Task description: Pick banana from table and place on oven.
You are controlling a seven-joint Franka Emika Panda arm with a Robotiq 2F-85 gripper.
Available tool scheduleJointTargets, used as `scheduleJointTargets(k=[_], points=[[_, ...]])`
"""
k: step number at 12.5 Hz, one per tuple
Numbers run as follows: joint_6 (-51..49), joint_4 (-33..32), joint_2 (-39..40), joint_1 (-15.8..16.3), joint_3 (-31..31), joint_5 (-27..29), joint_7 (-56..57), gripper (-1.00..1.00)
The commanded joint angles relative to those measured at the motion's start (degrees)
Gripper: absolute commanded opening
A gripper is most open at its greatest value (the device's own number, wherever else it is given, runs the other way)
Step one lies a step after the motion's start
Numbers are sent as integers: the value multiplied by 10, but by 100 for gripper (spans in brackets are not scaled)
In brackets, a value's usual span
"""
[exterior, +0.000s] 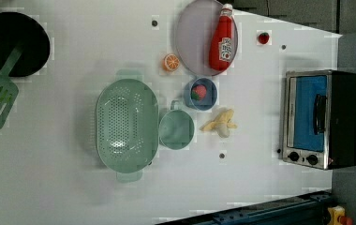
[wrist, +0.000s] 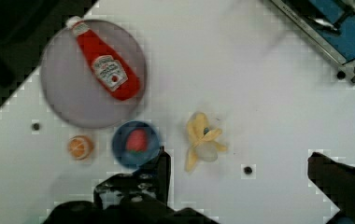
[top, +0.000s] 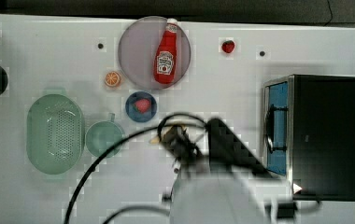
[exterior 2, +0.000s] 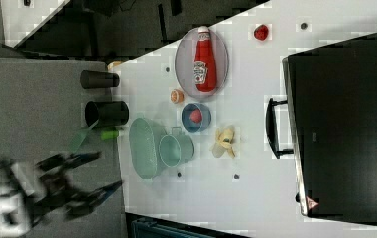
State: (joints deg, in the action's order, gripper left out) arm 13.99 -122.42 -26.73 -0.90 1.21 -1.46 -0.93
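Banana (exterior: 220,123) lies on the table (exterior: 73,197), untouched, in open surface between the green cup (exterior: 176,129) and the oven (exterior: 321,119). It sits just beside the blue bowl (exterior: 200,93), well clear of the table's edges. In the wrist view the banana (wrist: 202,141) shows as a half-peeled piece: pale peel flaps splayed outward, a rounder whitish core in the middle.

Gripper (wrist: 238,179) hangs above the table with fingers spread wide and nothing between them; the banana lies in the gap ahead of it.

Handling, judged:
- Light and small; weight is no issue.
- Looks like a toy, probably stiff or slightly soft plastic. Smooth skin, may slip.
- Flaps make the outline irregular; a pinch on a flap alone would likely twist or slide off.
- Best hold: across the central body, fingers closing on its narrow width, flaps left outside.
- It lies low, so fingertips must come nearly to the table surface.

Oven top (top: 330,135) is flat, dark and bare — an easy spot for setting it down.
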Motion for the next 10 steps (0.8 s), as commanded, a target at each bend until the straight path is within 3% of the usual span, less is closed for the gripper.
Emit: scheduleJointTargets(k=[1, 10], points=[[47, -48, 104, 4, -13, 5, 9, 100], [328, -139, 321, 5, -24, 6, 8, 100]])
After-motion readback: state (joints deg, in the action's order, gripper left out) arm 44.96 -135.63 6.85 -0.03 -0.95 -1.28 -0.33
